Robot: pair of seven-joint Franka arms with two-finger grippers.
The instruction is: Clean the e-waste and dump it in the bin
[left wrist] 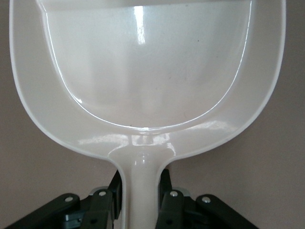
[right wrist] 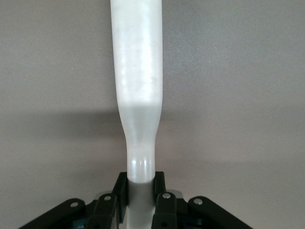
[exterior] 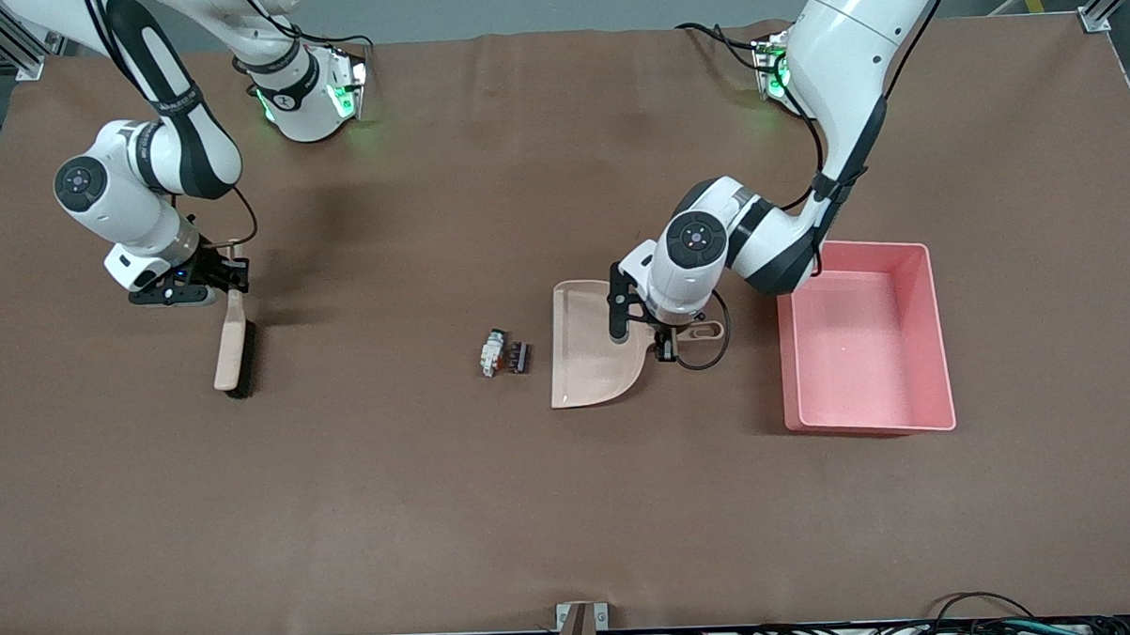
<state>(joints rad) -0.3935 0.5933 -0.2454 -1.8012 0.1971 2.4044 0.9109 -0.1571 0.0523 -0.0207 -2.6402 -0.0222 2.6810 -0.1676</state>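
Jaws pinch smooth beige dustpan (exterior: 590, 349) and brush (exterior: 232, 343) handles.

The left arm reached down from its base with the wrist bent low, and the left gripper (exterior: 664, 337) had its fingers clamped together. The right arm folded at the elbow, and the right gripper (exterior: 230, 277) was likewise clamped.

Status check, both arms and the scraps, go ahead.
Left gripper shut on dustpan handle. Right gripper shut on brush handle. E-waste on table beside dustpan mouth; bin waiting. Nothing in the way.
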